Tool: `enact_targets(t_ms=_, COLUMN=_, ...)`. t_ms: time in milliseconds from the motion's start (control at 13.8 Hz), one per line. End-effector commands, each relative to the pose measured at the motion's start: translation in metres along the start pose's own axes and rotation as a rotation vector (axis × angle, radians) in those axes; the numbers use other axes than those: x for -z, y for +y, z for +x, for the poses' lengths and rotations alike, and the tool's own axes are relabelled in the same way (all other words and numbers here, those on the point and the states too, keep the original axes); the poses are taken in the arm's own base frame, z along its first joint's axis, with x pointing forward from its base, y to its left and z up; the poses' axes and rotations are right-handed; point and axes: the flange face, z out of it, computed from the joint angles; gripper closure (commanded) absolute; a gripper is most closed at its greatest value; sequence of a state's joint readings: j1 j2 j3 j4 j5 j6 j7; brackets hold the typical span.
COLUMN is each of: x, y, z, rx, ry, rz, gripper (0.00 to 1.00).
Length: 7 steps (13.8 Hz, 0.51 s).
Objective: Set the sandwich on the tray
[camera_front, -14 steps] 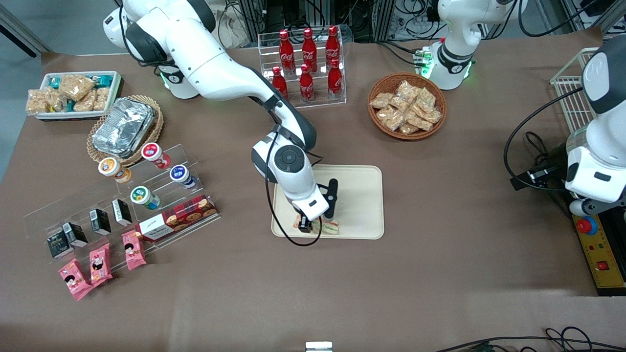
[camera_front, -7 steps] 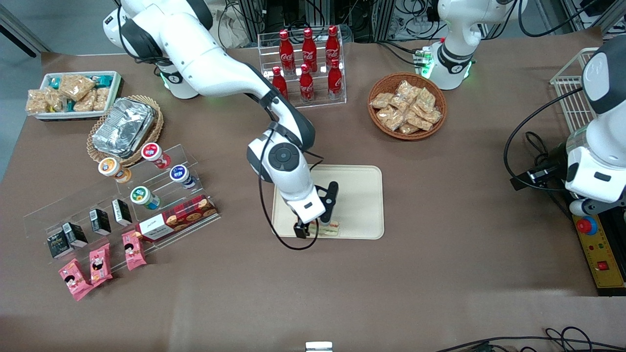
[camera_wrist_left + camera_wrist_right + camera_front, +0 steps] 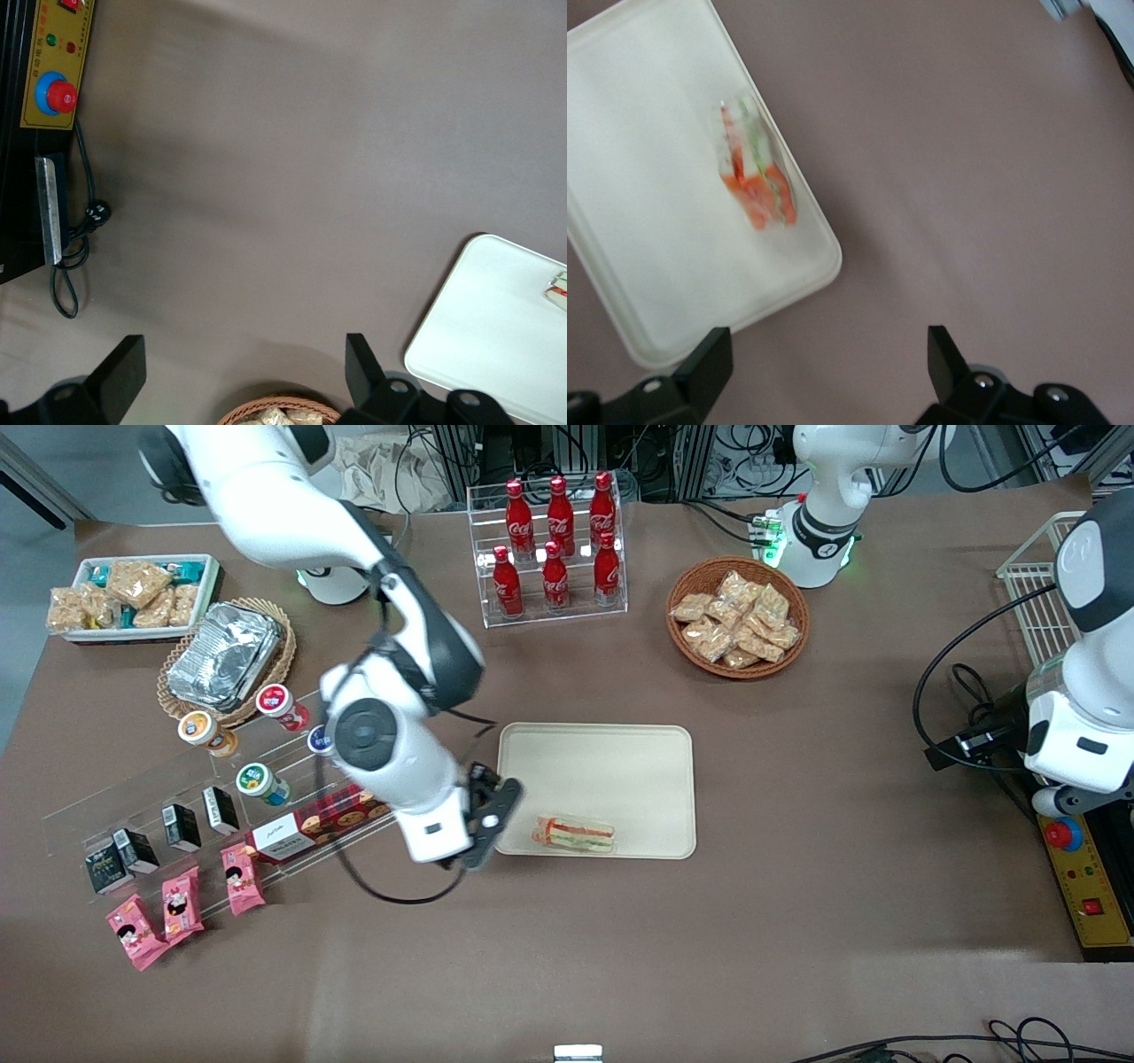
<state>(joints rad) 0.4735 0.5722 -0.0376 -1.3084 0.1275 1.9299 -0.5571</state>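
Now gripper (image 3: 474,841) raised, fingers apart, beside tray (image 3: 638,748)

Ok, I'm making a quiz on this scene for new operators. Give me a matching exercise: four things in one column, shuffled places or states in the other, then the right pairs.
Things:
1. sandwich
2. gripper
3. red bottles
4. wicker basket of snack packets

Places or states:
A. standing in a clear rack
B. lying on the tray, near its edge nearest the front camera
C. open, holding nothing, off the tray toward the working arm's end
D. toward the parked arm's end, farther from the front camera than the tray

Pairs: 1-B, 2-C, 3-A, 4-D
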Motion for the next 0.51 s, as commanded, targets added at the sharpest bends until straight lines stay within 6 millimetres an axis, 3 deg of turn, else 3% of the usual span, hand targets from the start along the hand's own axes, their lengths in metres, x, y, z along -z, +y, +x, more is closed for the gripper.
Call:
enact_targets(t_ms=0, x=0.054, y=0.020, z=-0.039, rx=-0.181, ry=-0.026, rz=0.055, gripper=0.02)
enact_targets(t_ms=145, x=0.089, y=0.039, z=-0.065, rx=-0.305, ry=-0.018, rz=0.051, gripper=0.02)
enact_targets(t_ms=435, x=0.135, y=0.071, z=-0.113, rx=-0.410, ry=-0.017, rz=0.049, gripper=0.02)
